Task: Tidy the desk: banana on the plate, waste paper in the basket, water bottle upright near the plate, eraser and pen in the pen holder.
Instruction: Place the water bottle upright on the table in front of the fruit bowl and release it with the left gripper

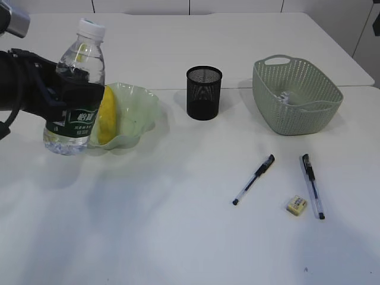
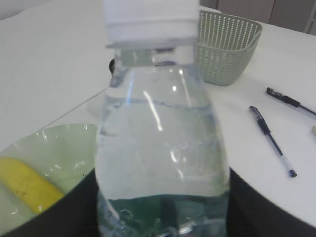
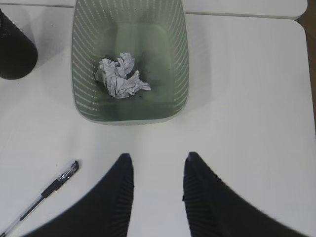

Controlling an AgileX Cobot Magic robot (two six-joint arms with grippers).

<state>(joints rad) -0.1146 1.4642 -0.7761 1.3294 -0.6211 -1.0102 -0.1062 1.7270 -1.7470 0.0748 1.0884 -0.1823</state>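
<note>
- Exterior view: the black mesh pen holder (image 1: 203,92) stands upright near the table centre, between the green plate (image 1: 135,113) and the green basket (image 1: 295,95).
- Two pens lie flat on the table in front of the basket: the left pen (image 1: 253,179) at a slant, the right pen (image 1: 312,186) nearly lengthwise. The eraser (image 1: 296,205) lies just beside the right pen, apart from the left one.
- The waste paper (image 3: 121,75) sits crumpled on the basket floor.
- The banana (image 1: 106,116) lies in the plate, at its left side.
- The water bottle (image 1: 76,89) is upright, slightly tilted, just beside the plate's left rim; its base is well clear of the table.
- The left gripper (image 1: 71,98) is clamped on the bottle's labelled lower body, jaws on either side.
- The right gripper (image 3: 157,173) hangs above bare table just short of the basket, jaws apart and holding nothing.
- The surface is a white table (image 1: 178,237); white cabinet fronts stand behind it.
</note>
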